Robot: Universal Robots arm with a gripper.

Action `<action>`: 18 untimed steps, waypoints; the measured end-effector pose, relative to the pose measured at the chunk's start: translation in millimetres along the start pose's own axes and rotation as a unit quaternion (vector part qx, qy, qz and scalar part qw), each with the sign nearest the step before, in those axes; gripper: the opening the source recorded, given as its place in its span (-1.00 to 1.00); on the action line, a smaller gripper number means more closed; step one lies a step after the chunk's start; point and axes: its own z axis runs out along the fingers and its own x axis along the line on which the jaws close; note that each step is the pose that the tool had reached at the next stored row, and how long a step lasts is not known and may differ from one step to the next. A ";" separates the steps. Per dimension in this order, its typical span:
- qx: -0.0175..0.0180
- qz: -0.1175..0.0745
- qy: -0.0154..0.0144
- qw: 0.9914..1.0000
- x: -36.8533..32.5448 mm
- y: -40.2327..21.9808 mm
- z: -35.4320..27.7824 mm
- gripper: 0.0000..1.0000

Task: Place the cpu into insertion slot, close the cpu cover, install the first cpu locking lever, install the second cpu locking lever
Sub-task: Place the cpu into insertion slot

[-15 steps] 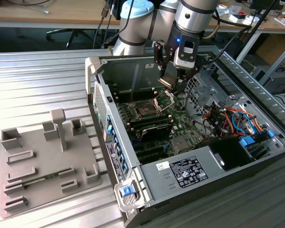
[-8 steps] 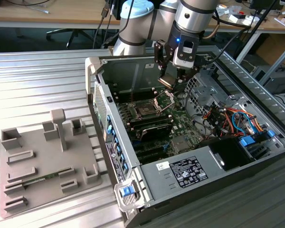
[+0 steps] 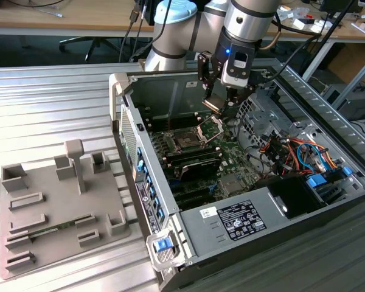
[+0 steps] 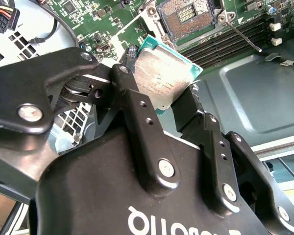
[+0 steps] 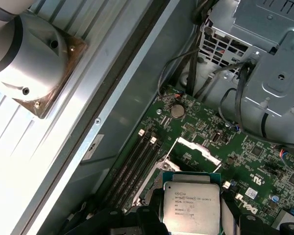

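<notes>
Silvery cpu (image 4: 164, 81) edged green, tool (image 4: 156, 92) black, motherboard (image 5: 245, 156) green

Bright daylight, metal table (image 5: 10, 161) glaring — washed white in the first wrist view, case (image 3: 170, 91) interior shadowed.

cpu (image 5: 191, 208): silvery matt metal top | fingers (image 4: 137, 117): smooth matt black

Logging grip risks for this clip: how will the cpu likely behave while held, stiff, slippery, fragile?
The cpu looks like a thin flat plate, so probably stiff and light. Its smooth metal top may be slippery; the gripper pinches it by its edges, so it could twist. The thin green rim seems easy to chip.
</notes>
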 end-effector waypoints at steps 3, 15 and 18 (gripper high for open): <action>0.000 0.001 0.000 1.000 0.0 0.0 0.0 0.09; 0.000 0.006 -0.001 1.000 0.0 0.0 0.0 0.09; 0.000 0.008 -0.001 1.000 0.0 0.0 0.0 0.09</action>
